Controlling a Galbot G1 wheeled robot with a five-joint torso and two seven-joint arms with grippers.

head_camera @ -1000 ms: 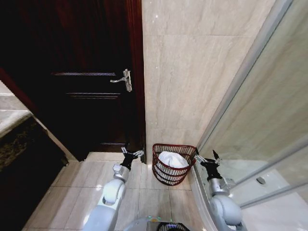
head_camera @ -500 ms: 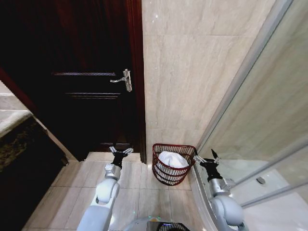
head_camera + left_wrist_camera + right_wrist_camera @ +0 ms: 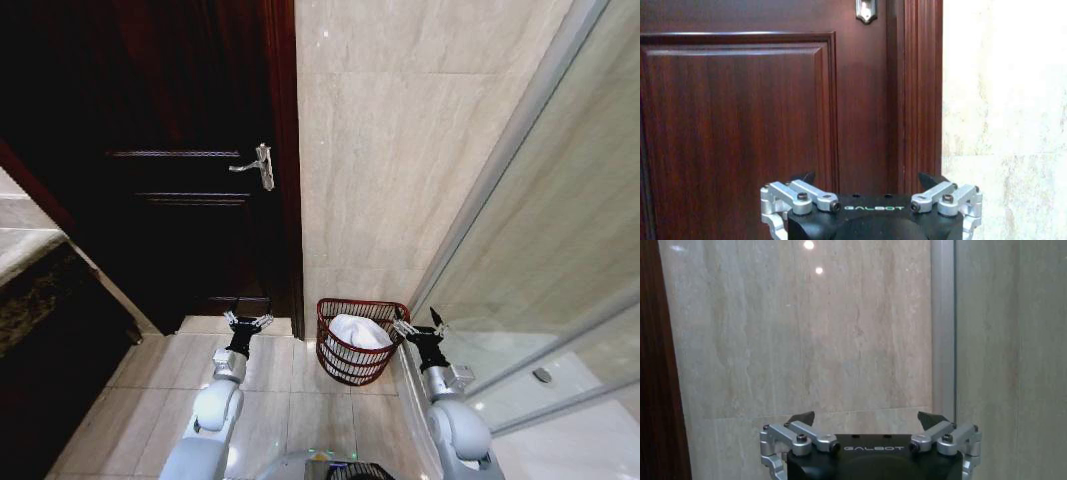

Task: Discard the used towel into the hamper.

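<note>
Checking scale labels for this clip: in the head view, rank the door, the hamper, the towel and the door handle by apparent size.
1. Door
2. Hamper
3. Towel, lying inside the hamper
4. Door handle

The ranking is by apparent size, since the door stands farther from the camera.

Setting: bathroom.
Indicated by tiled wall [image 3: 400, 150], tiled floor [image 3: 270, 410], glass shower screen [image 3: 560, 260], wooden door [image 3: 190, 150].

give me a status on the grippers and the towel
Left gripper open, empty, facing the dark wooden door. Right gripper open, empty, beside the round reddish-brown wire hamper. White towel lies inside it. Nothing in the way.
</note>
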